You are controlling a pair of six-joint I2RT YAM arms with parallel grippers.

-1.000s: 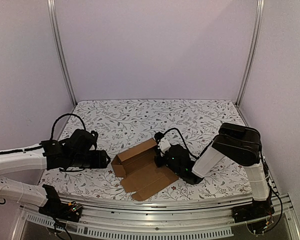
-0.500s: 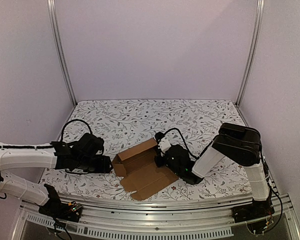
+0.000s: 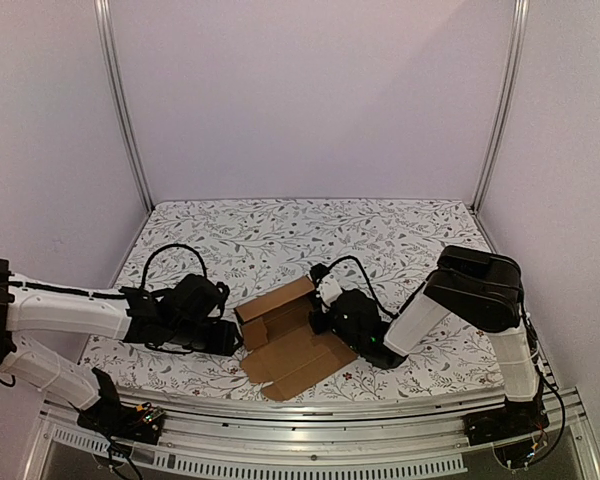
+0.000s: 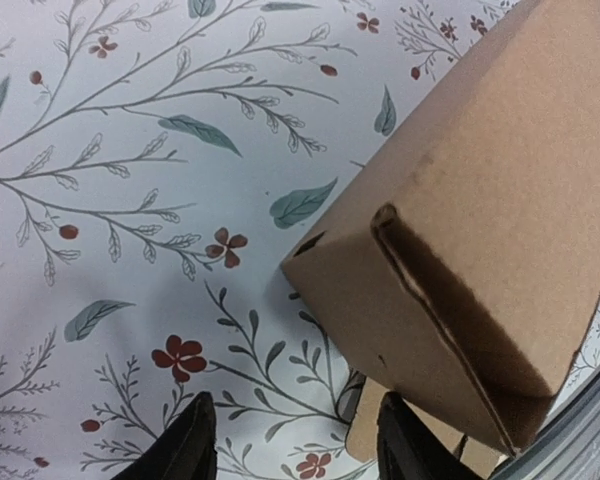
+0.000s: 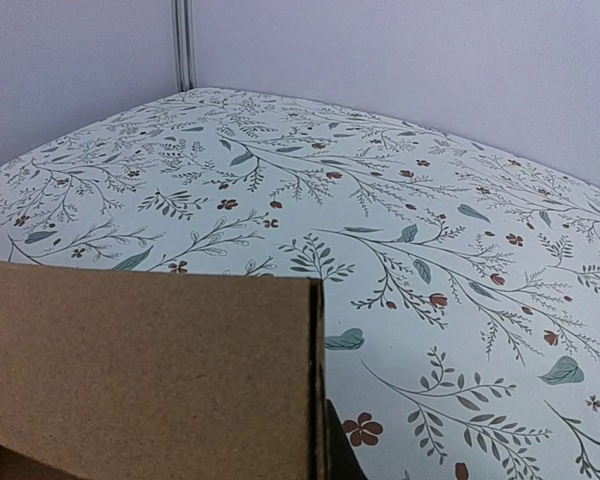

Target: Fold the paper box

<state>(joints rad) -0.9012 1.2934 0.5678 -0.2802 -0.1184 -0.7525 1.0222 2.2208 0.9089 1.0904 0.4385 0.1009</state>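
The paper box (image 3: 285, 335) is plain brown cardboard, partly folded, with upright walls at the back and left and a flat flap lying toward the front. My left gripper (image 3: 237, 338) is open at the box's left end. In the left wrist view its gripper (image 4: 300, 445) straddles the patterned cloth, its right fingertip (image 4: 410, 440) beside the box corner (image 4: 450, 230). My right gripper (image 3: 321, 312) holds the box's right end wall. In the right wrist view one dark fingertip (image 5: 336, 458) presses against that wall (image 5: 150, 370); the other fingertip is hidden behind the cardboard.
The table is covered by a white floral cloth (image 3: 280, 240). Metal frame posts (image 3: 120, 110) stand at the back corners, with pale walls around. A metal rail (image 3: 330, 410) runs along the front edge.
My left arm has reached rightward across the cloth until its gripper is at the box's left end. The right arm has stayed in place, but the box's left end wall has been pushed inward.
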